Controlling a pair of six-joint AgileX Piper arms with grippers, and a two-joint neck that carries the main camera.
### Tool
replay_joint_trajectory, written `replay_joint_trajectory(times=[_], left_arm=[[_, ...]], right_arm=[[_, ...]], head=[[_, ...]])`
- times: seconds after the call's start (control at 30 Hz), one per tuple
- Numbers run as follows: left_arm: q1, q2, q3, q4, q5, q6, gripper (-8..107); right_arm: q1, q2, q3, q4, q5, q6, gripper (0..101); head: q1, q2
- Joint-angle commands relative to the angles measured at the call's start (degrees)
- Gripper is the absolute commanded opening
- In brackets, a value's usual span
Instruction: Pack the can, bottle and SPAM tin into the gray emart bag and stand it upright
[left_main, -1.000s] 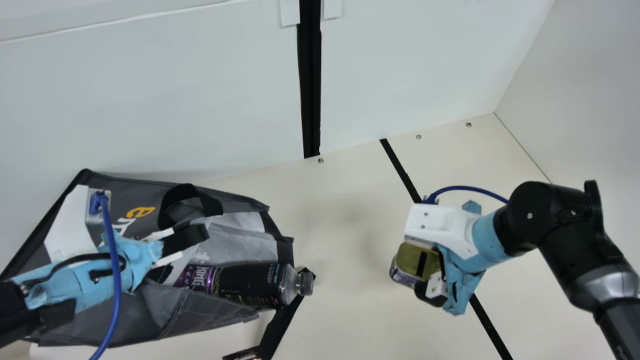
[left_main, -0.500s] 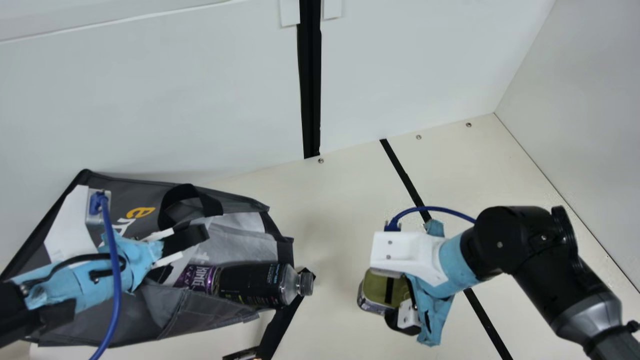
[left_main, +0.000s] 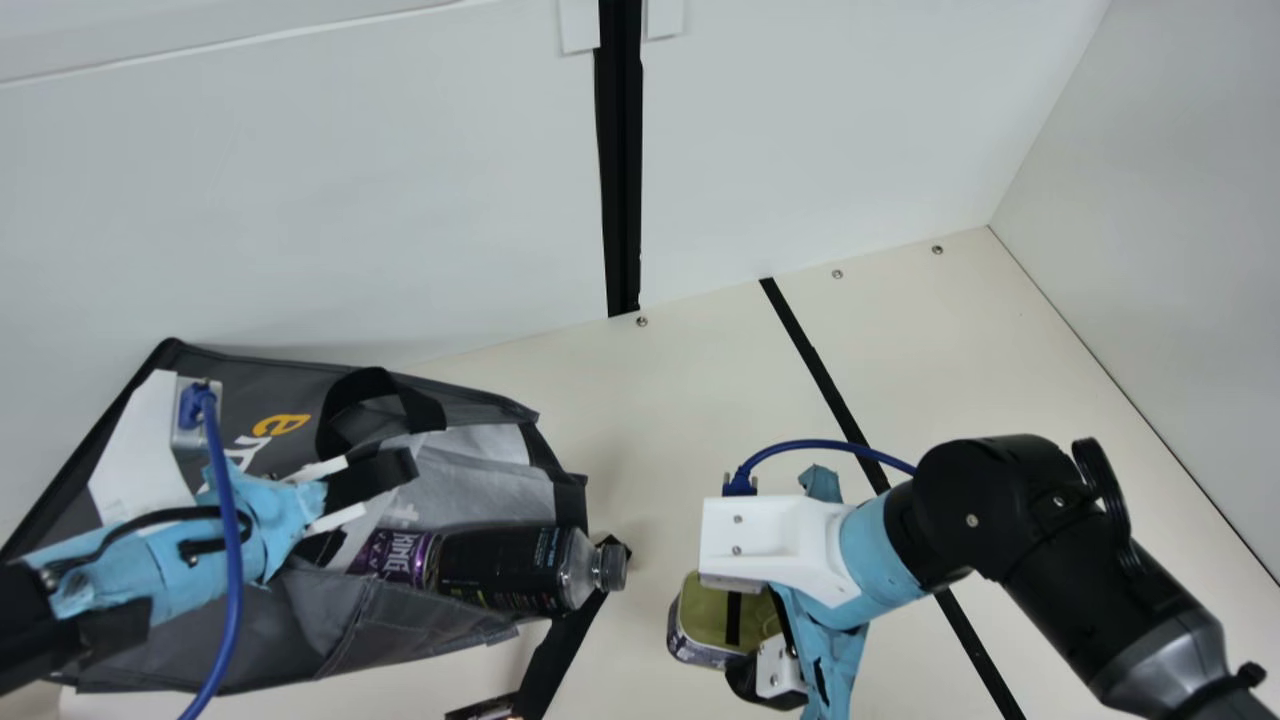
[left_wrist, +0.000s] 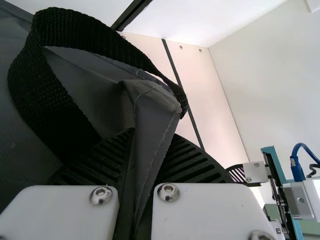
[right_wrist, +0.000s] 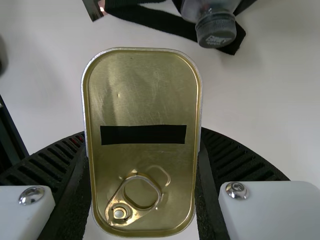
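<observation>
The gray emart bag (left_main: 330, 610) lies on its side at the left of the main view, mouth to the right. My left gripper (left_main: 345, 495) is at its upper side; in the left wrist view the left gripper (left_wrist: 134, 170) is shut on a fold of the gray bag (left_wrist: 150, 115). A purple can (left_main: 395, 556) and the dark bottle (left_main: 510, 570) lie in the mouth, the bottle's cap sticking out. Right of them, my right gripper (left_main: 745, 640) holds the SPAM tin (left_main: 708, 625). In the right wrist view the right gripper (right_wrist: 142, 175) grips the gold-lidded tin (right_wrist: 142, 100) by both sides.
A black bag strap (left_main: 565, 645) trails over the table below the bottle cap. A small dark item (left_main: 485, 708) sits at the main view's bottom edge. White walls (left_main: 330, 200) stand behind and at the right.
My right arm has moved left and down in the main view, carrying the tin closer to the bottle and the bag's mouth. The left arm, bag, can and bottle have kept still.
</observation>
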Motion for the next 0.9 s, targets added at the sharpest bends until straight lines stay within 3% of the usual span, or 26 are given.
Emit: replay_joint_trajectory(times=[0.0, 0.3, 0.87], left_arm=[[0.00, 0.00, 0.00, 0.00, 0.00, 0.00, -8], [0.00, 0.00, 0.00, 0.00, 0.00, 0.00, -8], [0.00, 0.00, 0.00, 0.00, 0.00, 0.00, -8]], right_arm=[[-0.37, -0.17, -0.18, 1.11, -0.01, -0.36, 0], [-3.72, -0.60, 0.63, 8.29, -0.32, -3.65, 0], [-3.78, 0.60, 7.53, 29.78, -8.74, -15.26, 0]], head=[[-1.21, -0.14], [-1.21, -0.14], [-1.21, -0.14]])
